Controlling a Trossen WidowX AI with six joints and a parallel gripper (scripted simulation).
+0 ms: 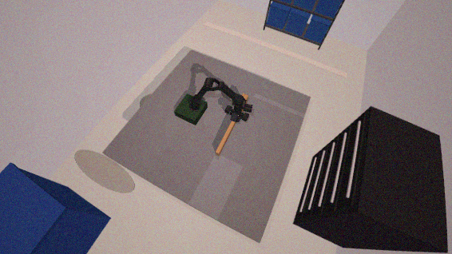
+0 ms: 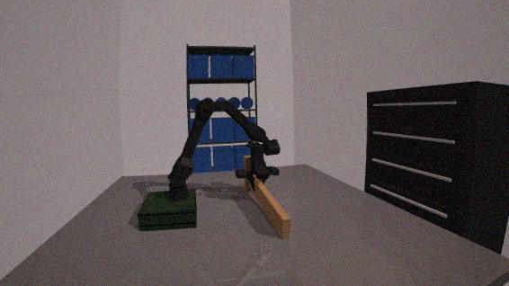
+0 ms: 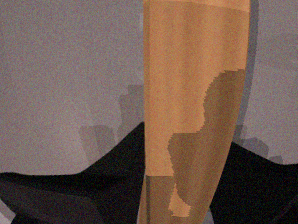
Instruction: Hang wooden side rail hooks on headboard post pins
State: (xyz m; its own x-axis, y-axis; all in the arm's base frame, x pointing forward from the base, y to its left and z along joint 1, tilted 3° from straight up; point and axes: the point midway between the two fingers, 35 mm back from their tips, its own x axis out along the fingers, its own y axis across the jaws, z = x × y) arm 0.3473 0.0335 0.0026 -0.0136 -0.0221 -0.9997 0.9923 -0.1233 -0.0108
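The wooden side rail (image 1: pixel 224 139) (image 2: pixel 272 207) (image 3: pixel 193 83) is a long, light-orange beam. Its end towards the exterior camera rests on the grey table (image 1: pixel 160 151) (image 2: pixel 360 237), and its other end is raised next to the short, upright headboard post (image 2: pixel 246 163). My gripper (image 1: pixel 239 113) (image 2: pixel 254 183) (image 3: pixel 168 127) is shut on the rail near its raised end, close to the post. In the wrist view the dark fingers sit on either side of the rail. The steel hooks, the slot and the pins are hidden.
The arm's green base (image 1: pixel 191 109) (image 2: pixel 167 212) stands left of the rail. A black drawer cabinet (image 1: pixel 379 179) (image 2: pixel 432 156) stands to the right of the table. A shelf with blue bins (image 1: pixel 307 3) (image 2: pixel 220 67) is behind it. A blue box (image 1: pixel 36 219) sits on the floor.
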